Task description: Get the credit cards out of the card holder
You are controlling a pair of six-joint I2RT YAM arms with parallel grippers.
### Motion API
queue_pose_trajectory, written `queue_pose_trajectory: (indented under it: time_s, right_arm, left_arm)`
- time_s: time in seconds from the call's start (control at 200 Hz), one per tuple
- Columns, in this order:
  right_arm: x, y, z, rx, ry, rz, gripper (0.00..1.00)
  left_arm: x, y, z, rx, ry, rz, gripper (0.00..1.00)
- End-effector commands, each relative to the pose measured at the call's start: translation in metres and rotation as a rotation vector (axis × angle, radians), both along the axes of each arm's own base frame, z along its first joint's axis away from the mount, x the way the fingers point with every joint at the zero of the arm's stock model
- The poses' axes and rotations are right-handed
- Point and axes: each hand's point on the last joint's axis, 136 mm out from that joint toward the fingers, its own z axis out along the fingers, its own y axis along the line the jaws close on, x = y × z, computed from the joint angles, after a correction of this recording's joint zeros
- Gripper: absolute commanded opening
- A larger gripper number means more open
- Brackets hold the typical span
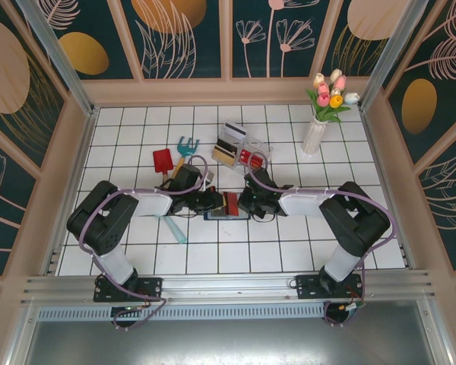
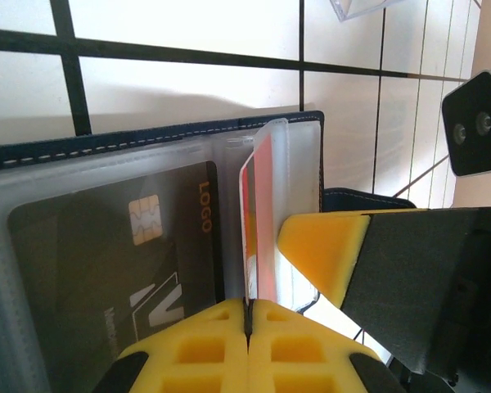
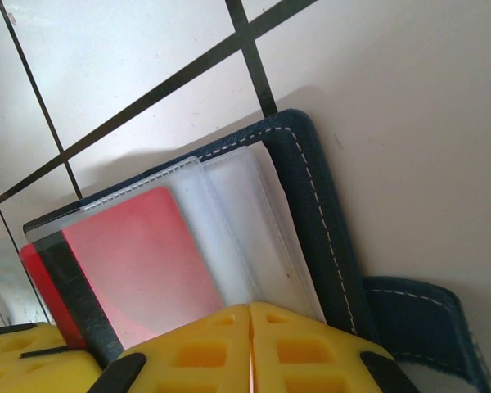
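Item: red credit card (image 2: 260, 213), standing on edge in a clear sleeve (image 2: 303, 180) of the open navy card holder (image 1: 239, 216), centre of the table (image 1: 289, 251)
- My left tool (image 2: 248, 315): closed flat on the card's near edge; its long axis runs straight up the frame from my fingertips, so the pull is back along it
- My right tool (image 3: 251, 323): closed on the clear sleeve, apparently pinning it
- Dark chip card (image 2: 123, 270): still pocketed, lower left

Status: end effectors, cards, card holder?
Left end effector shut on red card. Right end effector shut on card holder sleeve. Dark card in pocket. No obstruction.
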Motion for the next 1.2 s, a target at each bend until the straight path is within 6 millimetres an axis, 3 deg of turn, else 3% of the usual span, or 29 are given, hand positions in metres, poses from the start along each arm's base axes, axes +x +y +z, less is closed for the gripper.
queue_pose_trajectory:
  time_s: [0.0, 0.09, 0.24, 0.27, 0.44, 0.881, 0.976, 1.006, 1.191]
  right_arm:
    - [-0.017, -0.027, -0.031, -0.138, 0.083, -0.012, 0.09]
    - [-0.017, -0.025, -0.031, -0.138, 0.083, -0.003, 0.10]
    - [-0.020, -0.023, -0.035, -0.141, 0.096, 0.014, 0.10]
    - [-0.020, -0.022, -0.036, -0.143, 0.097, 0.019, 0.10]
    - [-0.022, -0.017, -0.039, -0.148, 0.107, 0.034, 0.11]
    - [-0.020, -0.025, -0.034, -0.180, 0.093, 0.007, 0.11]
    - [-0.014, -0.025, -0.024, -0.174, 0.060, -0.005, 0.10]
    - [-0.012, -0.024, -0.020, -0.170, 0.046, -0.008, 0.10]
    - [0.000, -0.021, 0.004, -0.155, -0.024, -0.012, 0.10]
  left_arm:
    - [-0.003, 0.010, -0.003, 0.042, -0.010, 0.001, 0.00]
    - [-0.004, 0.007, -0.004, 0.026, -0.001, -0.003, 0.00]
    - [-0.002, 0.000, 0.005, -0.028, -0.014, -0.014, 0.17]
    - [-0.004, 0.001, -0.005, -0.018, 0.012, -0.016, 0.18]
    - [-0.005, -0.004, -0.007, -0.041, 0.028, -0.026, 0.23]
    - [-0.001, 0.009, -0.013, 0.067, 0.013, -0.006, 0.08]
    - [-0.003, 0.016, -0.014, 0.109, 0.019, 0.002, 0.08]
    - [-0.001, 0.016, -0.004, 0.106, -0.007, 0.004, 0.07]
    - [-0.004, 0.026, 0.006, 0.154, -0.027, 0.012, 0.07]
